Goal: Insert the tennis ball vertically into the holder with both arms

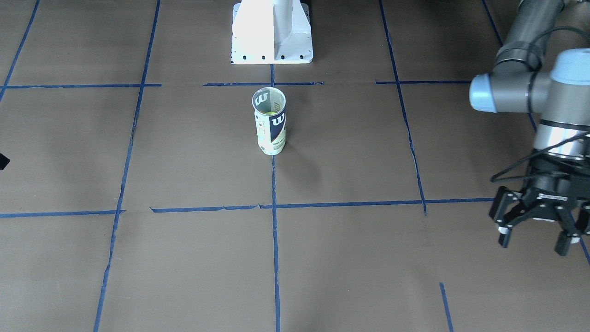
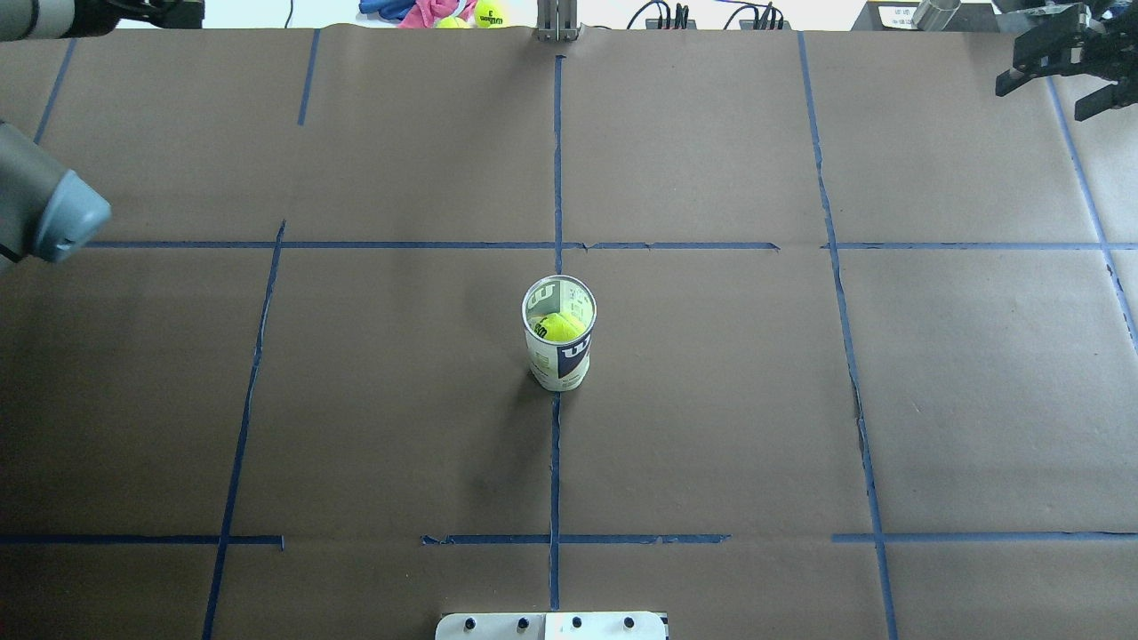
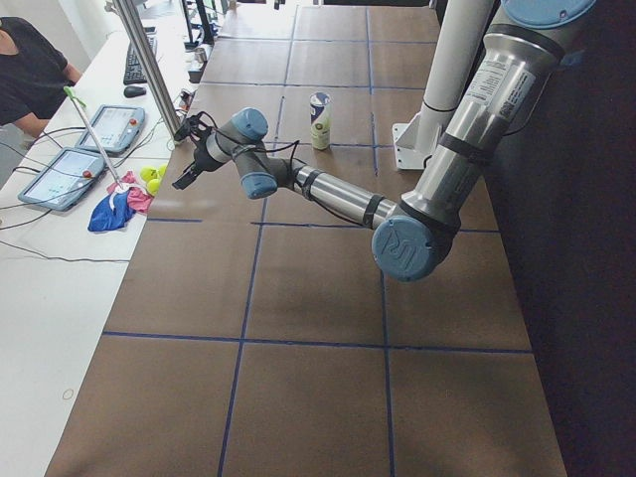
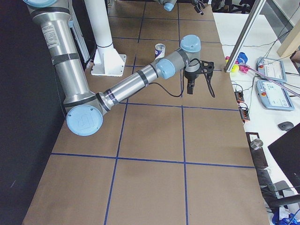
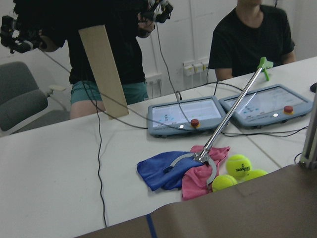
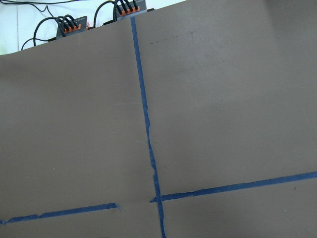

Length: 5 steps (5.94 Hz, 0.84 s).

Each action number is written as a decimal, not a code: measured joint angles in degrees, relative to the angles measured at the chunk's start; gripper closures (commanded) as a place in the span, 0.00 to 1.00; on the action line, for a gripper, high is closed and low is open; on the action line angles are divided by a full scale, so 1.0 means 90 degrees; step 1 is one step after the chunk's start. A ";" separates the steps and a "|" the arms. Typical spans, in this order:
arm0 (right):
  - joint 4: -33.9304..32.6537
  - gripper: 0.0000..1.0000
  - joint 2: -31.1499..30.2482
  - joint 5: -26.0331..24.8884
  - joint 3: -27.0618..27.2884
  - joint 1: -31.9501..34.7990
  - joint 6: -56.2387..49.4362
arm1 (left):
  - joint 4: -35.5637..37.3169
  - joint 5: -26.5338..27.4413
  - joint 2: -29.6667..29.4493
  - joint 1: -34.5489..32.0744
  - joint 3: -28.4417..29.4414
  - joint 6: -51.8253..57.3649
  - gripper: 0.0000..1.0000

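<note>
Tennis ball (image 2: pixel 560 326) down inside the holder (image 2: pixel 560 360), bright yellow through the open top. Holder upright near the middle of the worktop (image 2: pixel 356 400), right on a blue tape line (image 2: pixel 555 462), mouth pointing up: the only way to drop a ball straight in and have it stay. Nothing touching the can. Stands alone with no help. Looks finished, or very nearly. Left gripper (image 1: pixel 534 237) well apart from the holder, out by the far edge of the worktop, fingers spread wide with nothing between them. Right gripper (image 2: pixel 1045 93) off at the other far corner, also spread apart and empty. Probably far off on both sides so as not to bump the light can and tip it. White base (image 1: pixel 272 32) behind the holder on the robot's side, near but not touching. Past the worktop edge, spare tennis balls (image 5: pixel 238 166) beside a pink and a blue cloth (image 5: pixel 163 171) on a white table, with two people close to two screens.
</note>
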 measured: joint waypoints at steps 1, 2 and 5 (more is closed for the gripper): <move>-0.0003 0.00 -0.0046 0.0011 -0.0356 0.0247 -0.0847 | 0.0624 -0.0752 0.0079 -0.0431 0.0089 0.0740 0.00; -0.0010 0.00 -0.0162 0.0018 -0.0692 0.0504 -0.1782 | 0.1469 -0.1445 0.0179 -0.0885 0.0121 0.1512 0.00; -0.0026 0.00 -0.0536 0.0053 -0.1700 0.1053 -0.3792 | 0.3772 -0.3360 0.0731 -0.2134 0.0264 0.3165 0.00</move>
